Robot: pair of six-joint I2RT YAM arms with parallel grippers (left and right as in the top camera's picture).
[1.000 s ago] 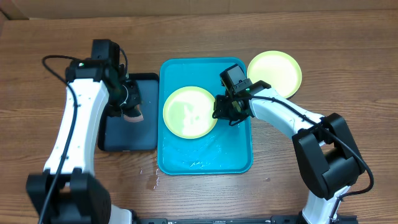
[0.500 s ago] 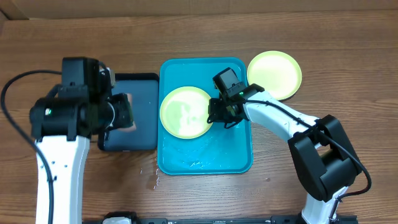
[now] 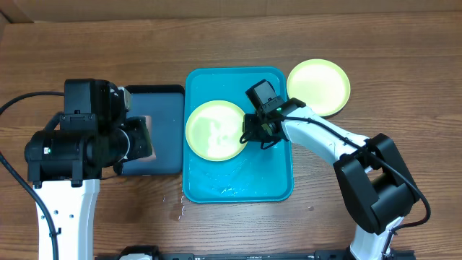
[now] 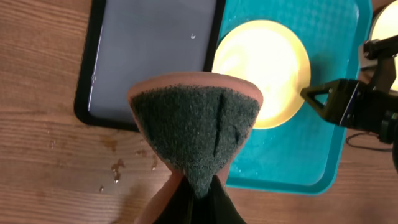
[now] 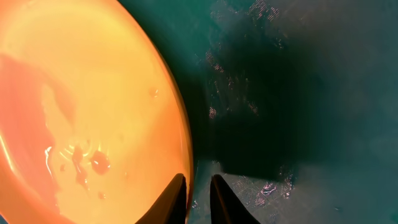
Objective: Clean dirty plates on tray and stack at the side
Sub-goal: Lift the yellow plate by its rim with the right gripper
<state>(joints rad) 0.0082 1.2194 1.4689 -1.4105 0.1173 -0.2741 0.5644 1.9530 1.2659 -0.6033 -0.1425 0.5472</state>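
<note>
Pinching the right rim of a yellow-green plate [image 3: 213, 130] with the right gripper [image 3: 249, 137], fingers [image 5: 176, 198] narrow on either side. Plate in the teal tray [image 3: 238, 184], far-left part, wet, with a small reddish smear. Clamping a folded sponge [image 4: 196, 124] in the left gripper [image 4: 196, 199] over the dark tray [image 3: 164, 115], near its left edge. Second plate [image 3: 319, 87] on the tabletop, off the teal tray's far-right corner.

Bare tray [image 3: 238, 184] floor below the plate [image 3: 213, 130]; right end effector [image 3: 249, 136] on its right rim.
</note>
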